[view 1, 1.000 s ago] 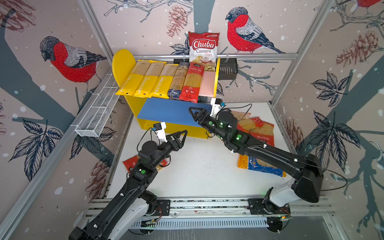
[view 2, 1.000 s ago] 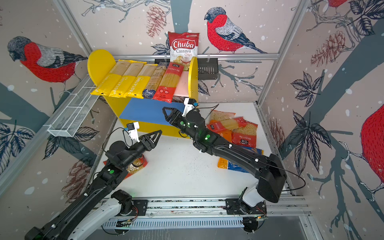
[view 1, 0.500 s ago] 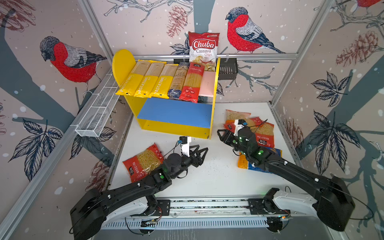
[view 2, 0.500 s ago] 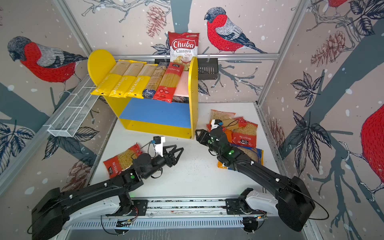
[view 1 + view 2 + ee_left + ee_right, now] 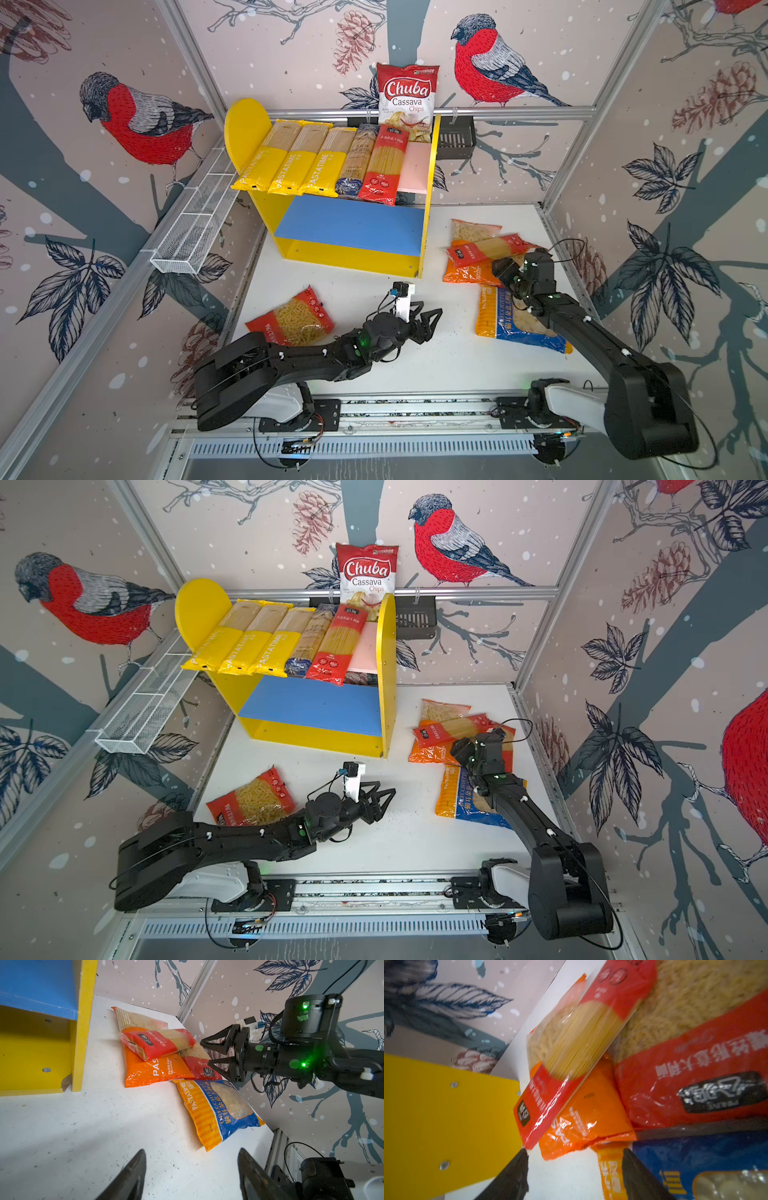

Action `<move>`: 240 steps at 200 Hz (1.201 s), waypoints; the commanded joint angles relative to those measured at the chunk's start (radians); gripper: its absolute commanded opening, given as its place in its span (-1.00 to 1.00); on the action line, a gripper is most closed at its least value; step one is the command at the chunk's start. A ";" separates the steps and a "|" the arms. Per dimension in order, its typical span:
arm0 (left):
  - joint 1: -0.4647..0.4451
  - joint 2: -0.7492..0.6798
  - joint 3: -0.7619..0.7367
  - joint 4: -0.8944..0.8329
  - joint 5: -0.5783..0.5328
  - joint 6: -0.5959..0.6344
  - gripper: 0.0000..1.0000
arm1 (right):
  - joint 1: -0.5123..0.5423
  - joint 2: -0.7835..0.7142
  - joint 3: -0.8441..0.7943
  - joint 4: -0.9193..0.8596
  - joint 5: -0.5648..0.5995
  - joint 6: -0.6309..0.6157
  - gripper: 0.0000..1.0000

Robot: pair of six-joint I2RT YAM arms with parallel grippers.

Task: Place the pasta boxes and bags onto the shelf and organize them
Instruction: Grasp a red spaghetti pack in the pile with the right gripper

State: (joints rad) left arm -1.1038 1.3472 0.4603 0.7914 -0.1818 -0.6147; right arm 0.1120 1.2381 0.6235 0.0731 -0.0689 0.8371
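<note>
Five long packs are up on the two-tier shelf with yellow side panels (image 5: 349,258), upper middle of both top views; three glossy yellow "PASTATIME" packs (image 5: 297,160) lie side by side on its pink upper board (image 5: 413,166), then a clear spaghetti pack with a dark blue end (image 5: 358,160), then a red-ended spaghetti pack (image 5: 383,166), all poking a little over the front edge; a strip of pink shows bare at the right end, and the blue lower board (image 5: 353,224) carries nothing; so I'd call it roughly half done, with five soft packs down on the white table (image 5: 436,365).

One crinkly red bag of curly macaroni (image 5: 291,318) lies alone at lower left of a top view; the rest are heaped at centre right, just beside the shelf's side panel: a long red spaghetti pack (image 5: 486,249) slanting across a puffy orange macaroni bag (image 5: 463,274), a large red bag (image 5: 195,1069) at the pile's edge, and a ribbed orange-and-blue pillow bag (image 5: 511,328) flat at lower right.

The right gripper (image 5: 204,1052) hovers low at that heap, jaws apart, nothing between them; whether a finger brushes the large red bag I cannot tell; the left gripper (image 5: 432,323) hangs over bare table at lower centre, jaws apart, empty.
</note>
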 commanded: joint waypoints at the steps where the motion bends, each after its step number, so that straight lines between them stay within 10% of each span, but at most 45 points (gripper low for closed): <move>1: -0.004 -0.001 -0.003 0.063 0.002 -0.016 0.37 | -0.034 0.070 0.024 0.142 -0.016 0.082 0.43; 171: -0.005 -0.115 -0.082 0.040 -0.068 -0.013 0.38 | -0.101 0.566 0.194 0.475 -0.150 0.316 0.34; 240: -0.005 -0.143 -0.104 0.029 -0.077 -0.018 0.38 | -0.095 0.558 0.099 0.670 -0.147 0.358 -0.38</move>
State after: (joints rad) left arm -1.1046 1.2144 0.3641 0.8013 -0.2474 -0.6300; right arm 0.0174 1.8122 0.7399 0.6453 -0.2001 1.1748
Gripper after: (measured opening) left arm 0.690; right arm 0.361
